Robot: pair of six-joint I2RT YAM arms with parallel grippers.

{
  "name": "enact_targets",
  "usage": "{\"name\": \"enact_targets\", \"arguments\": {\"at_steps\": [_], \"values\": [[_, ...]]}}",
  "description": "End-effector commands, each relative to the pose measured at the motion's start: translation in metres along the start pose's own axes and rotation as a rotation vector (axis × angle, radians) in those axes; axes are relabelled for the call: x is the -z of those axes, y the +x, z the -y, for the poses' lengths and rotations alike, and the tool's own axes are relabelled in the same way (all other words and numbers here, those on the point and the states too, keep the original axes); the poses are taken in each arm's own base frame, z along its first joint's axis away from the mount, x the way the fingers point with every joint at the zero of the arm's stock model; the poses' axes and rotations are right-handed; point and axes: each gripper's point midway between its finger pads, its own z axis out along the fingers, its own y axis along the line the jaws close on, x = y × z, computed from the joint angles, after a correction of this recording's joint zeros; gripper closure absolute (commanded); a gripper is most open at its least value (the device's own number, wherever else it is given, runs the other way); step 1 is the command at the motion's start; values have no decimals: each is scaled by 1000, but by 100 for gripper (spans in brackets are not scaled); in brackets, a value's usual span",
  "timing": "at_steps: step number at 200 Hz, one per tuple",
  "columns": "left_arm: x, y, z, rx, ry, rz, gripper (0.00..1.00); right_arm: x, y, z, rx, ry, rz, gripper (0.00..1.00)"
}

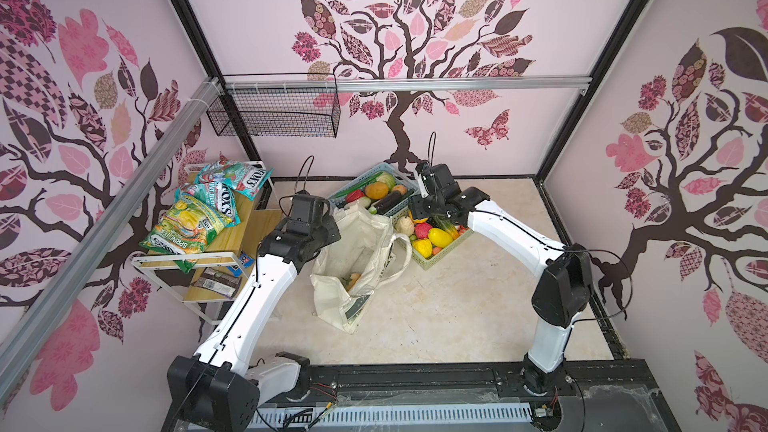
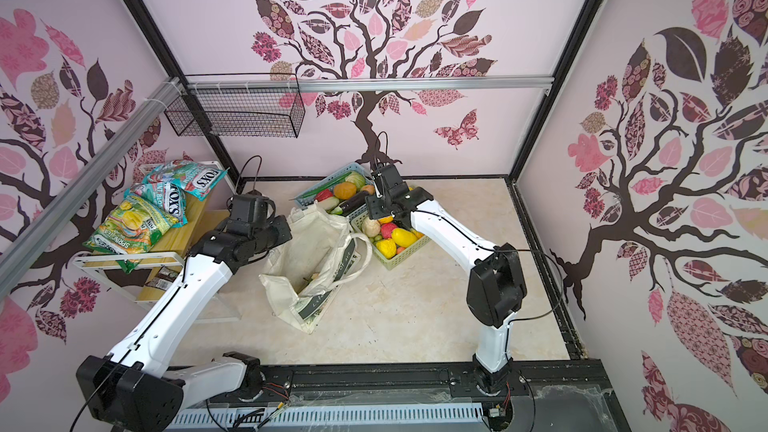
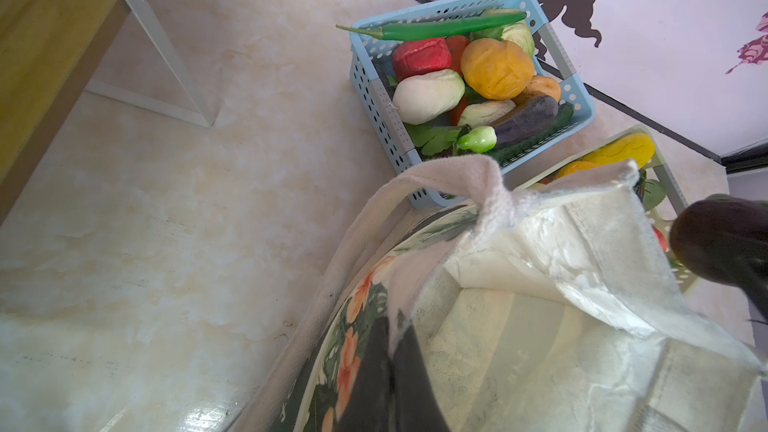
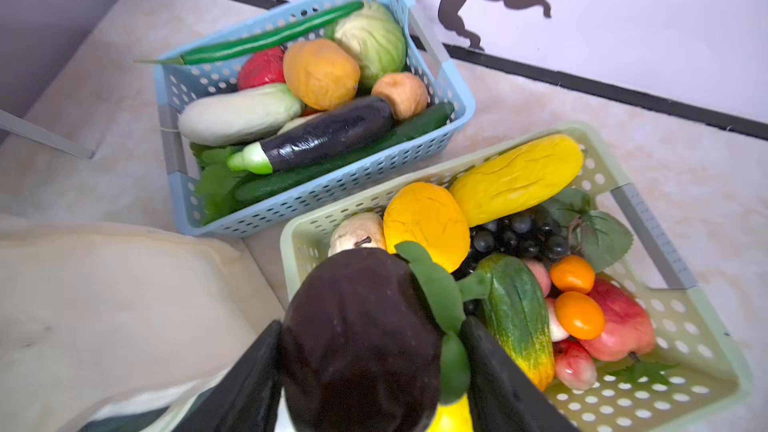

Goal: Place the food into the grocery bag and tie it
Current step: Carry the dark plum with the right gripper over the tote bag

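The cream grocery bag (image 1: 365, 251) (image 2: 311, 251) stands open in the middle of the floor, with a little food (image 1: 353, 279) at its bottom. My left gripper (image 1: 332, 224) (image 3: 399, 367) is shut on the bag's printed rim and holds it up. My right gripper (image 4: 374, 326) (image 1: 430, 214) is shut on a round dark purple eggplant (image 4: 357, 338) (image 3: 723, 247) with a green cap. It hangs over the pale green basket (image 4: 681, 351), beside the bag's mouth. More food fills that basket and the light blue basket (image 4: 332, 197).
A wooden shelf (image 1: 237, 238) with green and teal snack packets (image 1: 191, 222) stands left of the bag. A black wire basket (image 1: 274, 114) hangs on the back wall. Both plastic baskets sit near the back wall.
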Motion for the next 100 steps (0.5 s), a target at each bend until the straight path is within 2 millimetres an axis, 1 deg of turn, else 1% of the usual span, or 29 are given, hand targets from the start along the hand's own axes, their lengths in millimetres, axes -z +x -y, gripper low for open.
{"name": "enact_targets", "arguments": {"at_steps": [1,31,46,57,79,100], "values": [[2,1,3,-4,26,7,100,60,-46,-13,2,-50,142,33],[2,-1,4,-11,29,6,100,93,-60,-42,20,-129,209,33],[3,-2,5,-10,31,9,100,108,-62,-62,40,-163,240,33],[3,-3,6,-13,33,9,100,118,-61,-80,63,-192,260,33],[3,-3,6,-15,37,10,100,132,-51,-123,119,-255,275,32],[0,-3,9,-15,49,9,100,137,-33,-164,174,-314,263,32]]}}
